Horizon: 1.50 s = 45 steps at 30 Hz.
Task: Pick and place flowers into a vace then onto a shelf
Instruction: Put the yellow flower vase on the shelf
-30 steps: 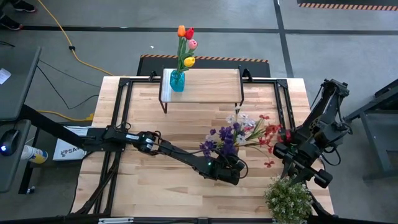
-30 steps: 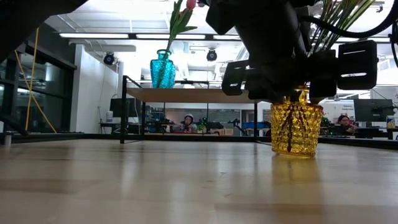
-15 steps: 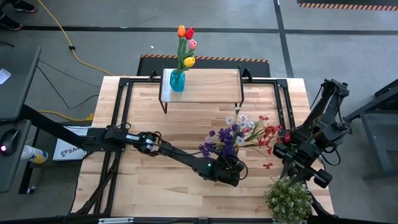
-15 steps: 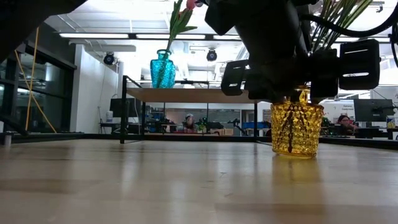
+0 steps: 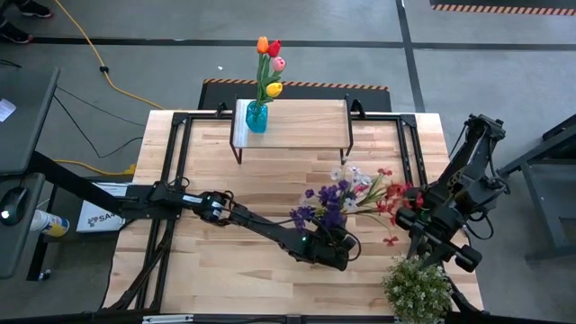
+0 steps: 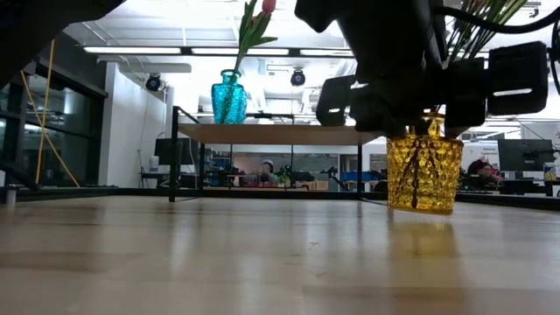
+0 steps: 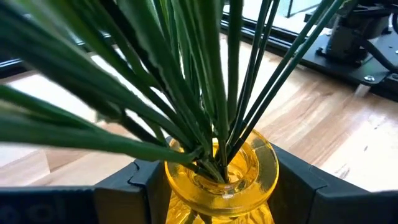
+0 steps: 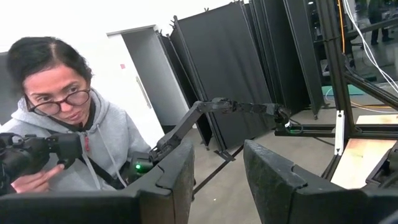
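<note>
The yellow glass vase (image 6: pixel 424 171) holds purple, white and red spray flowers (image 5: pixel 349 196), their green stems (image 7: pixel 211 93) fanning out of its mouth. My left gripper (image 7: pixel 217 186), near the table's middle (image 5: pixel 335 243), is shut on this vase. A teal vase with tulips (image 5: pixel 258 108) stands on its base at the left end of the shelf (image 5: pixel 301 126), by the far edge. My right gripper (image 8: pixel 217 174) is raised at the table's right side (image 5: pixel 450 252), open, with nothing between its fingers. My left gripper pinches the yellow vase just under its rim (image 7: pixel 221 177), one finger (image 7: pixel 134 180) on each side of the glass. The fingers come nearly level from the table's left. The vase is slightly tilted, its base (image 6: pixel 422 208) a little above the tabletop.
A bushy pale-green potted plant (image 5: pixel 416 286) stands at the near right corner, below the right arm. A black metal frame (image 5: pixel 175 162) runs around the table. A person (image 8: pixel 68 118) stands beyond the table in the right wrist view.
My left gripper has raised the yellow vase a little. The vase stood flat on the table a second ago and is now tipped, with its base just off the wood, shifted slightly toward the table's right. The flower heads have barely moved.
</note>
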Each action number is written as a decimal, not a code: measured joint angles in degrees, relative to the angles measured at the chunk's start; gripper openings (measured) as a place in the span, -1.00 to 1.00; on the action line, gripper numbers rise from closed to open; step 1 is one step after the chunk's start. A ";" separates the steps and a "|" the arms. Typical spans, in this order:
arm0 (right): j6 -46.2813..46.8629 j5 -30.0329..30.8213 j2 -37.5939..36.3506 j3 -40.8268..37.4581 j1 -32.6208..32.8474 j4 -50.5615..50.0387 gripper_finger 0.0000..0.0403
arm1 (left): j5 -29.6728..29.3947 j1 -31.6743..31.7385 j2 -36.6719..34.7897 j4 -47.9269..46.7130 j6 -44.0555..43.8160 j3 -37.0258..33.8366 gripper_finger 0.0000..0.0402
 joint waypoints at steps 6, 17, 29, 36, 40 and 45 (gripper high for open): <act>-0.01 -0.24 -0.02 0.00 -0.01 -0.04 -0.35 | -0.74 -0.04 -0.37 0.00 -0.02 0.02 0.17; -0.04 -0.24 -0.09 0.00 -0.01 1.23 -0.35 | -2.70 0.21 -3.70 -4.15 6.83 6.52 0.17; -4.54 0.24 -4.15 -0.02 0.01 4.66 -0.35 | -5.92 1.42 -9.58 -9.94 7.46 8.24 0.18; -7.46 2.86 -7.75 -0.02 0.00 2.72 -0.35 | -5.86 3.82 -12.87 -9.05 10.94 8.23 0.18; -9.32 5.50 -9.89 -0.02 -0.01 -0.06 -0.35 | -5.67 6.17 -14.52 -7.65 14.31 8.24 0.18; -9.60 8.61 -12.56 -0.02 -0.01 -3.62 -0.35 | -4.79 10.30 -15.58 -4.29 17.24 8.22 0.18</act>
